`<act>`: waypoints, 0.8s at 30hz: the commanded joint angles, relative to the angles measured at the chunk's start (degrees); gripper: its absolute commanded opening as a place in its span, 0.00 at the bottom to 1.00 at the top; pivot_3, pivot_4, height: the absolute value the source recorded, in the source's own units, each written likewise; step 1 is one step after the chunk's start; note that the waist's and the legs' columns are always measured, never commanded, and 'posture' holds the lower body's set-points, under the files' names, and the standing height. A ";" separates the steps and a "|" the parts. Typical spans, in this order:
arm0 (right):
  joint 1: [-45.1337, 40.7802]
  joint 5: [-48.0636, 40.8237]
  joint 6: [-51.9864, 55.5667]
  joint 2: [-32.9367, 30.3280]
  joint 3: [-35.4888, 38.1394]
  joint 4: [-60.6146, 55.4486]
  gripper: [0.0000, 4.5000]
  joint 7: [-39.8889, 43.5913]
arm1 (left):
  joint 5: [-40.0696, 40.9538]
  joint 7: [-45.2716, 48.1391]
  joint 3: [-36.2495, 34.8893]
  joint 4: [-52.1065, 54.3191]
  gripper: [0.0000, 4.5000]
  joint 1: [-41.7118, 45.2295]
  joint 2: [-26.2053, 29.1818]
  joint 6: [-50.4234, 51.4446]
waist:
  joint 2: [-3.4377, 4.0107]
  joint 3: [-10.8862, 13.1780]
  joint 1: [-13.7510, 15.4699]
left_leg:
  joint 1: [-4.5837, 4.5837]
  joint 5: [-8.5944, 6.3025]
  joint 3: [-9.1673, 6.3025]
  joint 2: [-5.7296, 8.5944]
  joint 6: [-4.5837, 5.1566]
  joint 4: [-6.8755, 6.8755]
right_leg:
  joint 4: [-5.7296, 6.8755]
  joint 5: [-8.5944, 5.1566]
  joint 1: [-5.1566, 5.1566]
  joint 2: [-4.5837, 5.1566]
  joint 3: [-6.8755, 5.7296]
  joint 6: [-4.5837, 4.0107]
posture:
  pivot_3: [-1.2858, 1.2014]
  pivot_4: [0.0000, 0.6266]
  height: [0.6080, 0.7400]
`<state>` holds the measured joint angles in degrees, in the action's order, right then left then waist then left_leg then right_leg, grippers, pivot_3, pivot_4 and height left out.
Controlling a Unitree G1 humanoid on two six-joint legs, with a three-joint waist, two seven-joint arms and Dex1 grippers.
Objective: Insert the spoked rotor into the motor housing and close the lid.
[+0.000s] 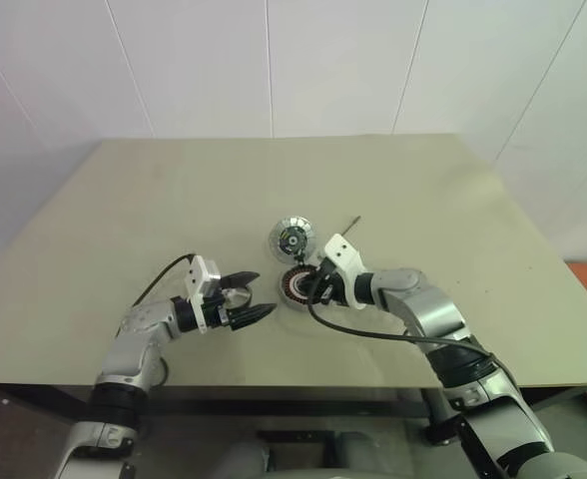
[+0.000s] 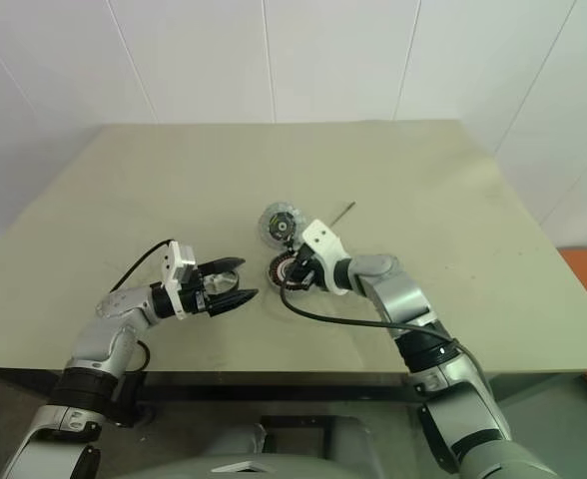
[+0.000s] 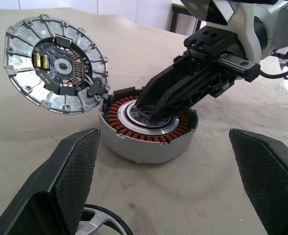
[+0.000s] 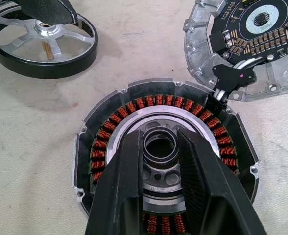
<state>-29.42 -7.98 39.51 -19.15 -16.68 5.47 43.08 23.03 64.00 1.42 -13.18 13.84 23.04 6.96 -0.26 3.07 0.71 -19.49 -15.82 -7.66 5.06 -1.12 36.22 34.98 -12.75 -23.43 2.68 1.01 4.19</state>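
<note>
The motor housing [image 4: 100, 147], a silver cup ringed with copper windings, sits mid-table. My right gripper [image 4: 161, 138] reaches down into its centre, its fingers [image 3: 156, 95] shut on a dark ring there. The lid [image 3: 56, 63] stands open just beyond the housing, its circuit-board side showing, joined to the rim by short wires. The spoked rotor [image 4: 41, 34] lies flat on the table to the housing's left. My left gripper [image 1: 264, 294] is open over the rotor with its fingertips pointing at the housing, one finger [image 4: 46, 10] hanging above the rotor's hub.
A thin dark rod [image 1: 350, 224] lies on the beige table [image 1: 154, 200] right of the lid. A black cable [image 1: 373, 334] loops from my right wrist towards the table's front edge. White walls stand behind the table.
</note>
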 commanded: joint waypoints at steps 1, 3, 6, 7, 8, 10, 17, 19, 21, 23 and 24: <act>-0.13 0.09 -0.47 0.18 0.00 -0.10 0.15 -0.11 | -0.06 0.19 -0.29 0.56 1.00 0.75 0.02 -1.09 | 0.00 0.00 0.00 | 0.00 0.00 0.00 0.00 0.00 0.00 | 0.00 0.00 0.00 0.00 0.00 0.00 | 0.52 0.00 1.00; -0.04 0.35 -0.63 -0.16 -0.16 -0.02 0.15 -0.02 | -0.06 0.18 -0.30 0.54 1.00 0.76 0.01 -1.11 | 0.00 0.00 0.00 | 0.00 0.00 0.00 0.00 0.00 0.00 | 0.00 0.00 0.00 0.00 0.00 0.00 | 0.52 0.00 1.00; -0.13 0.76 -0.88 -0.73 -0.25 0.17 0.15 0.15 | -0.04 0.20 -0.30 0.52 1.00 0.80 0.04 -1.09 | 0.00 0.00 0.00 | 0.00 0.00 0.00 0.00 0.00 0.00 | 0.00 0.00 0.00 0.00 0.00 0.00 | 0.52 0.00 1.00; -0.21 0.81 -0.91 -0.74 -0.19 0.24 0.15 0.18 | -0.01 0.23 -0.32 0.52 1.00 0.82 0.06 -1.07 | 0.00 0.00 0.00 | 0.00 0.00 0.00 0.00 0.00 0.00 | 0.00 0.00 0.00 0.00 0.00 0.00 | 0.52 0.00 1.00; -0.29 0.85 -0.96 -0.74 -0.14 0.32 0.15 0.18 | 0.02 0.24 -0.31 0.55 1.00 0.84 0.06 -1.03 | 0.00 0.00 0.00 | 0.00 0.00 0.00 0.00 0.00 0.00 | 0.00 0.00 0.00 0.00 0.00 0.00 | 0.52 0.00 1.00; -0.32 0.94 -1.09 -0.75 -0.15 0.40 0.15 0.14 | 0.02 0.22 -0.25 0.61 1.00 0.86 0.00 -0.99 | 0.00 0.00 0.00 | 0.00 0.00 0.00 0.00 0.00 0.00 | 0.00 0.00 0.00 0.00 0.00 0.00 | 0.52 0.00 1.00; -0.07 1.22 -1.38 -0.63 -0.37 0.54 0.15 0.08 | 0.04 0.15 -0.23 0.77 1.00 0.78 -0.04 -0.92 | -0.01 -0.01 0.00 | 0.01 0.00 0.00 0.00 0.00 0.01 | 0.01 0.00 0.01 0.00 0.00 0.00 | 0.52 0.00 1.00; -0.05 1.23 -1.33 -0.56 -0.40 0.51 0.15 0.11 | 0.05 0.12 -0.26 0.79 1.00 0.76 -0.04 -0.90 | -0.01 -0.01 0.00 | 0.01 0.00 0.00 0.00 0.00 0.01 | 0.01 0.00 0.01 0.00 0.00 0.00 | 0.52 0.00 1.00; -0.06 1.25 -1.35 -0.54 -0.41 0.55 0.15 0.15 | -0.01 0.09 -0.22 0.79 1.00 0.74 -0.04 -0.92 | -0.01 -0.01 0.00 | 0.01 0.00 0.00 0.00 0.00 0.01 | 0.01 0.00 0.01 0.00 0.00 0.00 | 0.52 0.00 1.00; -0.01 1.21 -1.34 -0.53 -0.38 0.45 0.15 0.15 | -0.02 0.00 -0.19 0.93 1.00 0.66 -0.07 -0.92 | -0.01 -0.01 0.00 | 0.01 0.00 0.00 0.00 0.00 0.01 | 0.01 0.00 0.01 0.00 0.00 0.00 | 0.52 0.00 1.00; 0.00 1.20 -1.34 -0.50 -0.37 0.45 0.15 0.14 | -0.02 -0.03 -0.19 0.95 1.00 0.63 -0.09 -0.92 | -0.01 -0.01 0.01 | 0.01 0.00 0.00 0.00 0.00 0.01 | 0.01 0.00 0.01 0.00 0.00 0.00 | 0.52 0.00 1.00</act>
<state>-29.31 -7.11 38.36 -19.63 -16.72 5.88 43.22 23.02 63.85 1.42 -13.31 13.84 22.97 6.89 -0.27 3.06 0.72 -19.48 -15.82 -7.66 5.06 -1.11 36.23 34.99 -12.74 -23.41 2.68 1.01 4.19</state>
